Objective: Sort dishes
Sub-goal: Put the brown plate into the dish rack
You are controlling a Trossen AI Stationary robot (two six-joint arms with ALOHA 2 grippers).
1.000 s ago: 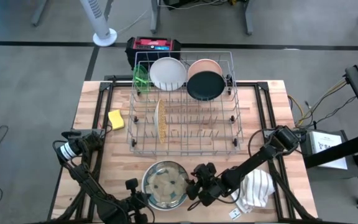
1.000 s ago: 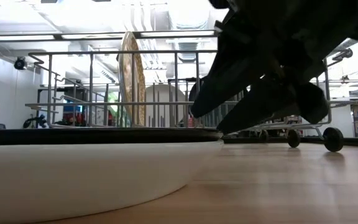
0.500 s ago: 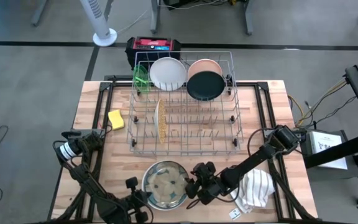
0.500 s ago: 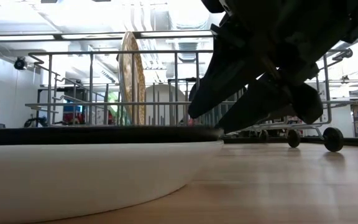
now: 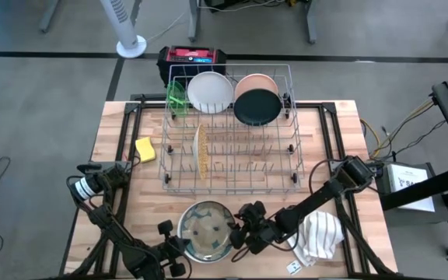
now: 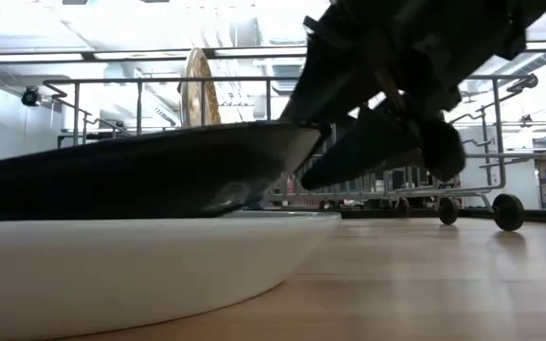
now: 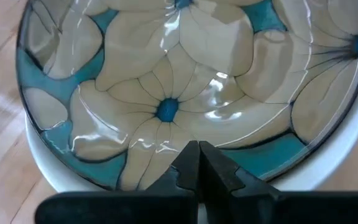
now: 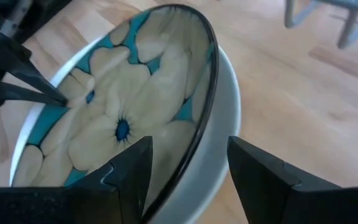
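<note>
Wooden table [image 5: 325, 132], near edge: floral bowl [image 5: 206, 231] is tipped up off the larger white plate [image 6: 140, 270], its rim straddled by right gripper [image 5: 238, 236], jaws apart; left gripper [image 5: 179, 250] shut alongside. Beyond, rack [image 5: 232, 183] already loaded w/ five dishes; these two left, approx.

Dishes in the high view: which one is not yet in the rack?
The flower-patterned dish, on a white plate at the table's front edge between both hands. The green, white, peach, black and speckled dishes stand in the rack.
</note>
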